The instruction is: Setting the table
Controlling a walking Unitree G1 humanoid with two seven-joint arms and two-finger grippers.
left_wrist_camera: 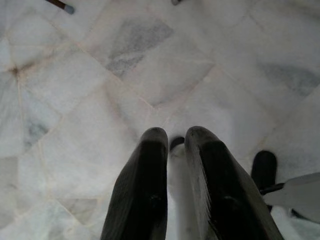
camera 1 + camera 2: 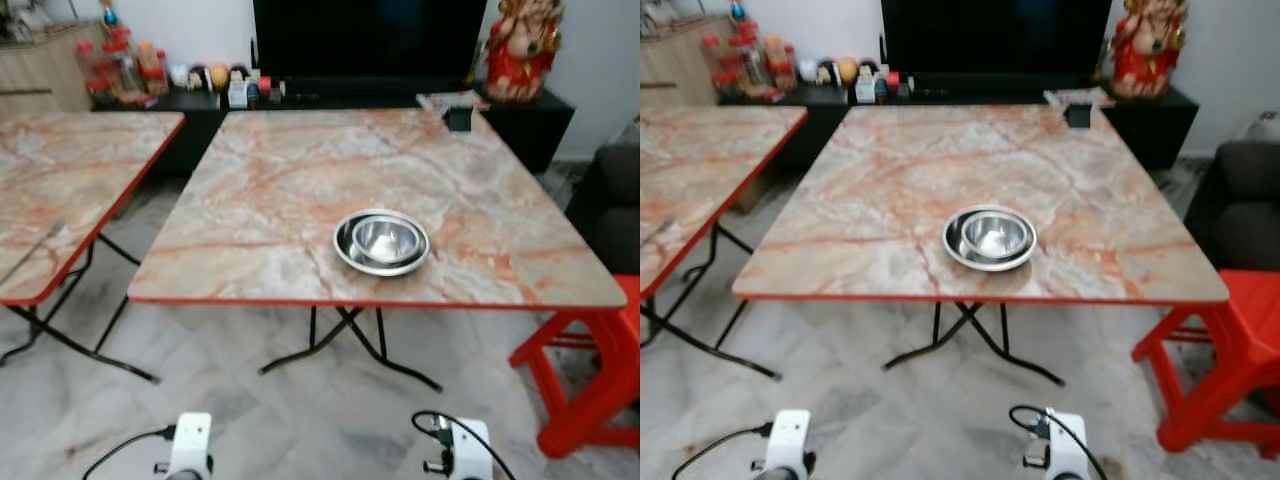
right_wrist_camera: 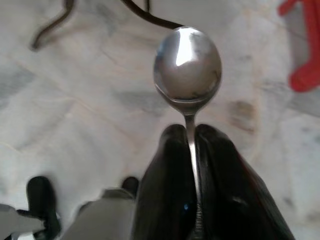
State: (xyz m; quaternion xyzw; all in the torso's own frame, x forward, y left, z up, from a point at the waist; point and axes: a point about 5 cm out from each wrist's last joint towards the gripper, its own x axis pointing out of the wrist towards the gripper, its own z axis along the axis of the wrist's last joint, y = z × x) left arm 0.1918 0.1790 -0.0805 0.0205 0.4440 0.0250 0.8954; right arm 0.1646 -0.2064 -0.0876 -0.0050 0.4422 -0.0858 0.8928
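Note:
Two nested steel bowls [image 2: 381, 243] stand near the front edge of the marble-patterned table [image 2: 250, 200]. My right gripper [image 3: 187, 132] hangs low over the tiled floor, in front of the table. It is shut on the handle of a metal spoon [image 3: 187, 62], whose bowl sticks out past the fingertips. My left gripper [image 1: 175, 137] also hangs over the floor, its two black fingers [image 1: 150, 165] close together with nothing between them. Both white wrists [image 2: 190, 445] show at the bottom of the head view.
A second marble table [image 2: 60, 190] stands to the left with a thin utensil [image 2: 30, 250] on it. A red plastic stool [image 2: 600, 380] and a dark sofa [image 2: 615, 200] stand at the right. A small black object [image 2: 459, 118] sits on the table's far right corner. A TV cabinet [image 2: 520, 115] runs behind.

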